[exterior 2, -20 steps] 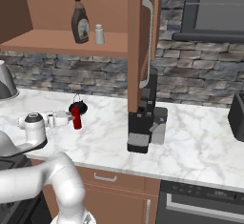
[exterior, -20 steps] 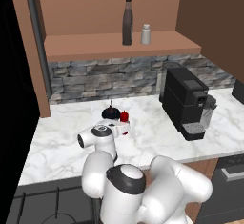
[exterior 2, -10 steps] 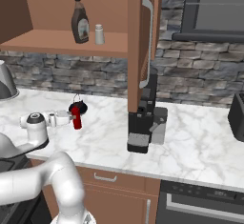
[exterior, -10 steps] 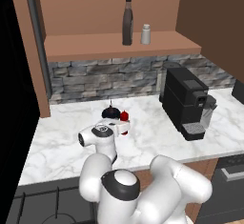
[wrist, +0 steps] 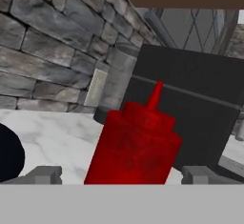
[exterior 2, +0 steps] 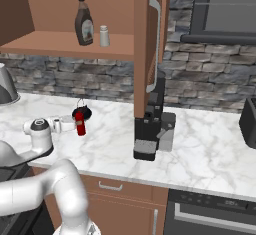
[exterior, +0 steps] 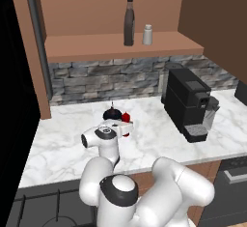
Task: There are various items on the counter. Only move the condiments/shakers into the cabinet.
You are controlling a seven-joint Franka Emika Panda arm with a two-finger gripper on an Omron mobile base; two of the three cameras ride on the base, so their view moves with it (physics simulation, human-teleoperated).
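On the cabinet's shelf (exterior: 96, 46) stand the dark brown bottle (exterior: 129, 21) and the small pale shaker (exterior: 147, 35); from the right side they appear as the bottle (exterior 2: 84, 27) and the shaker (exterior 2: 104, 36). The slim red squeeze bottle (exterior: 126, 117) stands upright on the marble counter (exterior: 154, 141), beside the round black object (exterior: 112, 113). My gripper (exterior: 125, 126) is open and level with the red bottle (exterior 2: 80, 124). In the hand view the red bottle (wrist: 136, 144) sits between my spread fingertips (wrist: 45, 174), close in; whether they touch it I cannot tell.
A black coffee machine (exterior: 188, 103) stands on the counter to the right of the bottle. The cabinet's open door (exterior 2: 150, 39) hangs over the machine (exterior 2: 152, 129). A black stove top (exterior: 38, 206) lies at the near left. A stone backsplash (exterior: 106, 81) closes the rear.
My hand has slid a little to the right along the counter, closing in on the red bottle. The fingers stay wide apart. Nothing else has moved.
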